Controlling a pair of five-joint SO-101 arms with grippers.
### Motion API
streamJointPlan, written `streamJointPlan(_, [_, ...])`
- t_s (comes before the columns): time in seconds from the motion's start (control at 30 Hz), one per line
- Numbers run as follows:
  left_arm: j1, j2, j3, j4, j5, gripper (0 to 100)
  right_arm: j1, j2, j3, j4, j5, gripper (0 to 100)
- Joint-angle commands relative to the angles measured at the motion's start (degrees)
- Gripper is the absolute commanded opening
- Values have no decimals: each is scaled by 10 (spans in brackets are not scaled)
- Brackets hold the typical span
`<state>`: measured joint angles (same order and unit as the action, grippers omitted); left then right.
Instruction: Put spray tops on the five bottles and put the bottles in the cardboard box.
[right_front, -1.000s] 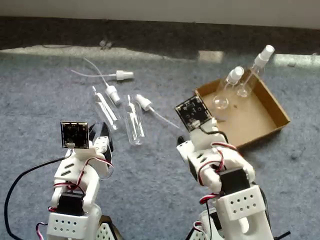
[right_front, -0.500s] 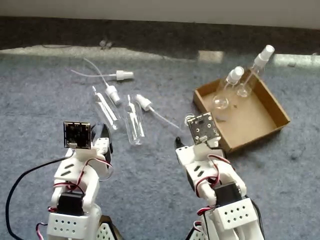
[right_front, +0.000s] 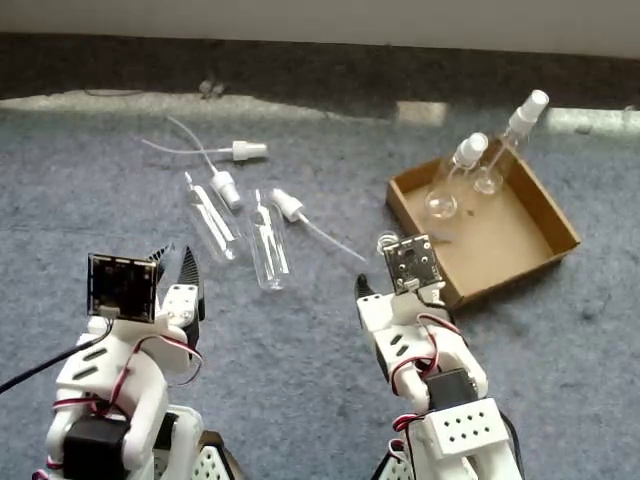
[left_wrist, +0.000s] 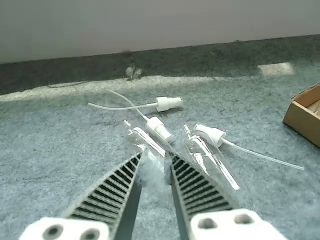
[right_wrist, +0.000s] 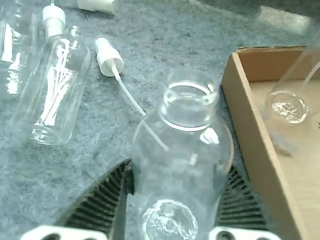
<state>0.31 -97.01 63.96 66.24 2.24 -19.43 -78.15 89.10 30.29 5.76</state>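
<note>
My right gripper (right_wrist: 179, 172) is shut on an upright clear bottle (right_wrist: 182, 150) with a bare neck, held over the carpet just left of the cardboard box (right_front: 555, 215). From above, this bottle (right_front: 385, 241) is mostly hidden under the right wrist's camera board. Two bottles with spray tops (right_front: 463, 160) lean in the box's far corner. Two bare bottles (right_front: 268, 243) lie on the carpet, with three loose spray tops (right_front: 249, 150) around them. My left gripper (left_wrist: 154, 162) is open and holds nothing, just short of the left lying bottle (left_wrist: 145, 142).
The carpet ends at a dark strip (right_front: 320, 65) along the wall. Thin dip tubes (right_front: 325, 236) trail from the loose tops. The box's near wall (right_wrist: 250, 117) lies close beside the held bottle.
The right arm has moved down, with the bottle. The left arm has shifted left and back.
</note>
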Motion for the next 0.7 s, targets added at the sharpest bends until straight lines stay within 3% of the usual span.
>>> streamJointPlan(0.0, [14, 151, -96, 4, -5, 14, 7, -14, -7, -15, -5, 149])
streamJointPlan(0.3, [12, 400, -250, 4, -22, 18, 7, -14, -7, -15, -5, 149])
streamJointPlan(0.67, [8, 598, -338, 4, -354, 14, 7, -14, -7, -15, -5, 149])
